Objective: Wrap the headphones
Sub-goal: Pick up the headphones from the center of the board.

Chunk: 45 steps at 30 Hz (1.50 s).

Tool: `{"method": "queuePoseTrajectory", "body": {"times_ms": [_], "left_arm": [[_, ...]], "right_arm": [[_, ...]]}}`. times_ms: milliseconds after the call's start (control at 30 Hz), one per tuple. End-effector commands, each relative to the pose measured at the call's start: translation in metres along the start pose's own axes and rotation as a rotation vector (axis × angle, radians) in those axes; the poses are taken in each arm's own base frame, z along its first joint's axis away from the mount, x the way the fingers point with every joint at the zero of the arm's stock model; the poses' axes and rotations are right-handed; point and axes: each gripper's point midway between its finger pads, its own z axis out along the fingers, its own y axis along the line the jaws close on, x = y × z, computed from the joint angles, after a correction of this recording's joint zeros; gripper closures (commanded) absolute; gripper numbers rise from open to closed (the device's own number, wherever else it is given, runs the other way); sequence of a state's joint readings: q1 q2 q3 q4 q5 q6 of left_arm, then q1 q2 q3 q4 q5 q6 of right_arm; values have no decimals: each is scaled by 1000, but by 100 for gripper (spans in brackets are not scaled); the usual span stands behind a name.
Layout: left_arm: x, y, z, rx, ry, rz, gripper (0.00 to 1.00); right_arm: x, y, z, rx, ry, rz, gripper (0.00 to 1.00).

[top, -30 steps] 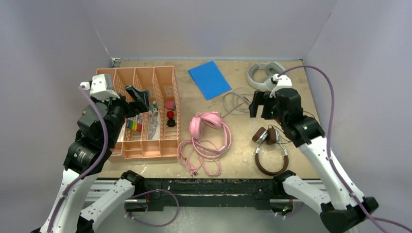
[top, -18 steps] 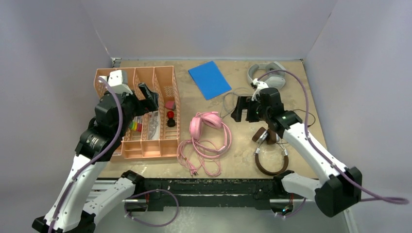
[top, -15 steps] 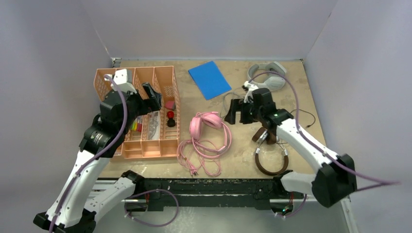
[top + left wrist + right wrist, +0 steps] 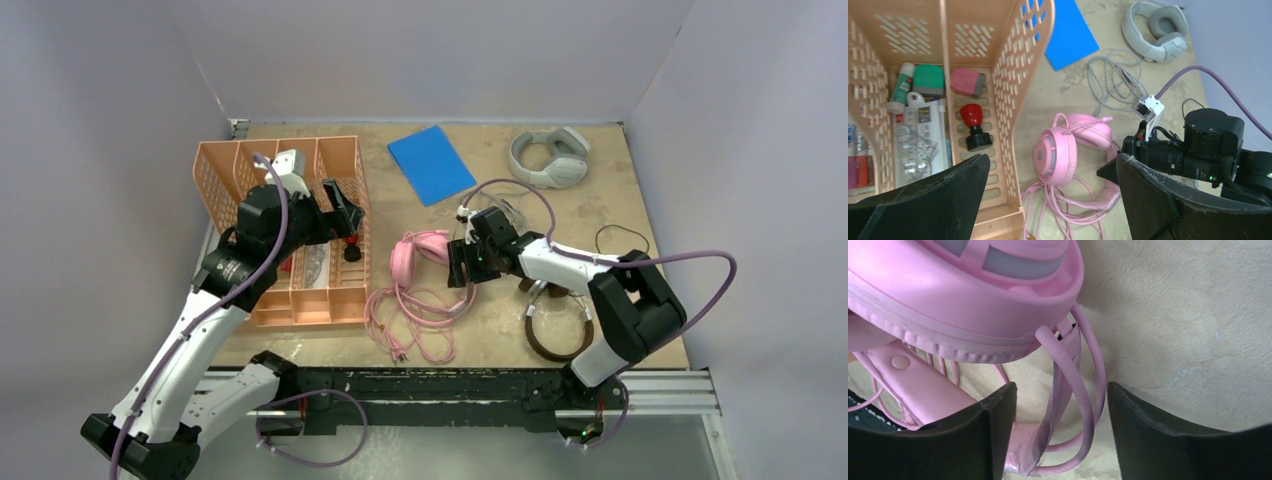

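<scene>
**Location.** The pink headset point(image 4: 428, 258) lies flat at mid-table, between the orange basket point(image 4: 218, 170) and the brown-and-silver headset point(image 4: 556, 322). Its pink cable point(image 4: 412, 322) sprawls in loose loops on the near side, toward the arm bases, and is not yet wrapped.

**Orientation.** Both earcups sit at the far end, side by side. The headband point(image 4: 468, 292) bows out to the right and near. Headset and cable together run far to near (the plug end is too small to confirm).

**Tools.** The right gripper point(image 4: 1060, 400) sits low at the headset's right flank. Its jaws are apart, straddling the band's slider strip and one cable loop just under an earcup point(image 4: 963, 295). A gap shows on either side of the strip, so nothing is clamped. The strip runs up between the fingers point(image 4: 1153, 435), and the jaws stand square across it.

The left gripper point(image 4: 1050, 167) stands wide apart and holds nothing. It hangs above the basket's right-hand compartment, left of the headset and apart from it.

**Judgement.** The right arm is plainly the nearer and is placed to take the band. A squeeze here would likely catch the cable loop along with the strip, which could hinder winding.
</scene>
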<state>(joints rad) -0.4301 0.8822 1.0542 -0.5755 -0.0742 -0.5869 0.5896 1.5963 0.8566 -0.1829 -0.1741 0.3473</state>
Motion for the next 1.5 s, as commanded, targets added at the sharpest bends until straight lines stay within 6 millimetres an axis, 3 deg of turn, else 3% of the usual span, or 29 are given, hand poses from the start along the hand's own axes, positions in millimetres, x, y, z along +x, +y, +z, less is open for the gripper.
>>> {"method": "queuePoseTrajectory", "body": {"times_ms": [0,100,233,467,600,767,967,1100,1300,1367,1467], "left_arm": [[-8,-24,3,121,-21,-44,3],[-4,-26,8,133,-9,-62,3],[1,-35,12,175,25,-95,3],[-15,-79,8,359,33,-285,1],[-10,-94,15,429,76,-349,1],[-1,-124,13,552,135,-419,1],[27,-170,13,513,174,-251,2],[59,-194,13,445,216,-53,7],[101,-201,4,336,188,358,9],[120,-193,8,295,214,523,8],[133,-176,17,225,248,686,5]], "right_arm": [[0,2,5,-17,-58,18,37],[-4,-5,2,19,-113,42,54],[-7,11,-10,-65,-146,93,79],[-39,32,-42,-160,-273,79,93],[-51,41,-59,-250,-248,50,97],[-67,36,-87,-322,-221,46,100],[-72,35,-114,-295,-67,-58,100],[-75,34,-128,-265,-61,-59,99],[-89,34,-133,-243,-109,-56,99],[-88,35,-132,-249,-107,-61,99],[-86,33,-130,-241,-96,-60,99]]}}
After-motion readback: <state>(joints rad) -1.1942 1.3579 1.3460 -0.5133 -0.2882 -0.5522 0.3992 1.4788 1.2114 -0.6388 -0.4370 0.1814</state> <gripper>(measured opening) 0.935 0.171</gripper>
